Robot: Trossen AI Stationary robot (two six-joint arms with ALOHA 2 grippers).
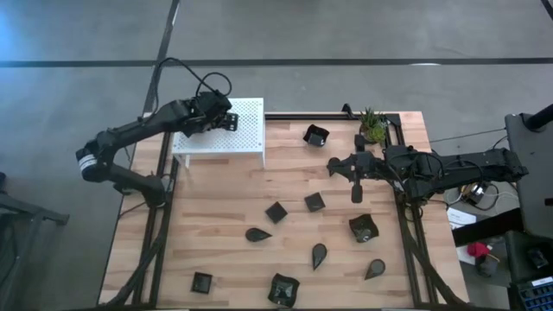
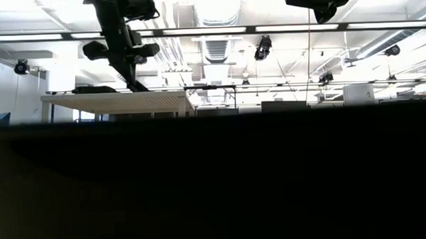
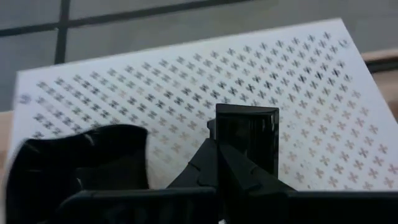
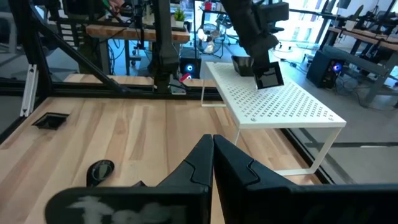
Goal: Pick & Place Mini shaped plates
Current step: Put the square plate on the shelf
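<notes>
Over white platform [image 1: 226, 138], left claw [image 1: 226, 119] grips square plate [image 3: 247, 135]; right claw [image 1: 356, 195] closed, empty.

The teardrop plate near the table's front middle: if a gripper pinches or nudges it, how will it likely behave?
The teardrop plate looks glossy, so fingers may slip on it. It lies low and flat on the wooden table, so it would probably slide rather than tip or roll. It appears rigid and small, likely light, perhaps chippable.
</notes>
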